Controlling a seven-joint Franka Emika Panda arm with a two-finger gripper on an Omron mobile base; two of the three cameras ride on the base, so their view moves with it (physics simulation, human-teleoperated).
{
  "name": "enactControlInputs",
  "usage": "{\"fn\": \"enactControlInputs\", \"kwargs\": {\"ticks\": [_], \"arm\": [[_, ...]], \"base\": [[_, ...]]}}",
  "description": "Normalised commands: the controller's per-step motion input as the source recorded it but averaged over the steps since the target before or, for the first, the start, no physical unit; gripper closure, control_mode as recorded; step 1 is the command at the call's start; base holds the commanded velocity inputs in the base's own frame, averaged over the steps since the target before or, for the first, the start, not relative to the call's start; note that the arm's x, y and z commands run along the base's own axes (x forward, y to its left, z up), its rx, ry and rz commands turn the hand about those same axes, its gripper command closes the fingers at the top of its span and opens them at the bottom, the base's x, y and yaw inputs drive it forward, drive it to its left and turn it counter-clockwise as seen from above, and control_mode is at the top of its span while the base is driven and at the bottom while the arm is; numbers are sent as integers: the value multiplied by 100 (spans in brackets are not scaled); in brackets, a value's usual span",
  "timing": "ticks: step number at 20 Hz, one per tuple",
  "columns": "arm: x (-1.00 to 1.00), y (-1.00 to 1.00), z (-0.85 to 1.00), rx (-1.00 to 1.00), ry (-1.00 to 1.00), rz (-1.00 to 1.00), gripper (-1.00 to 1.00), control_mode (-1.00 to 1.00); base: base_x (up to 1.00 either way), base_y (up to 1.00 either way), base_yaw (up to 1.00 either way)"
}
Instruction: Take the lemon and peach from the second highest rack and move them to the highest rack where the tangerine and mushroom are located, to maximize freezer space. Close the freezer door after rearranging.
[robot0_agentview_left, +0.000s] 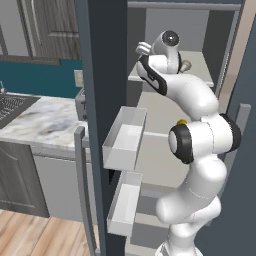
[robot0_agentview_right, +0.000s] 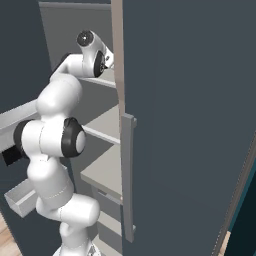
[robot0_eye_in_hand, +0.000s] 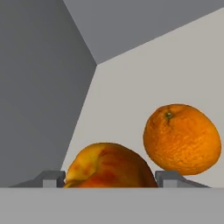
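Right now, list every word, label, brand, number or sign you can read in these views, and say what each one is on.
There is no readable text in any view.
The peach and the tangerine carry no sticker or label.
The freezer door, its door bins and the shelves are plain, without brand or number.
The arm shows no marking.

Peach (robot0_eye_in_hand: 109, 166) positioned between the two fingertips (robot0_eye_in_hand: 51, 178) at the bottom of the hand view, on the highest rack (robot0_eye_in_hand: 144, 92). Tangerine (robot0_eye_in_hand: 182, 138) located to the right of the peach and slightly behind it, close beside, on the same rack. Mushroom (robot0_agentview_left: 185, 65) set on the highest rack in the left base view, right of the arm's wrist. Lemon (robot0_agentview_left: 182, 122) placed on the rack below, partly behind the arm.
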Motion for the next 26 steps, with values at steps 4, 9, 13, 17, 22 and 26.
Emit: {"fn": "enactControlInputs", "kwargs": {"ticks": [4,9,13,17,22,26], "arm": [[-2,0,-30,0,0,0,-100,-100],[0,0,-6,0,0,0,-100,-100],[0,0,-1,0,0,0,-100,-100],[-5,0,1,0,0,0,-100,-100],[-22,0,3,0,0,0,-100,-100],[-26,0,6,0,0,0,-100,-100]], "base": [[0,0,0],[0,0,0],[0,0,0],[0,0,0],[0,0,0],[0,0,0]]}}
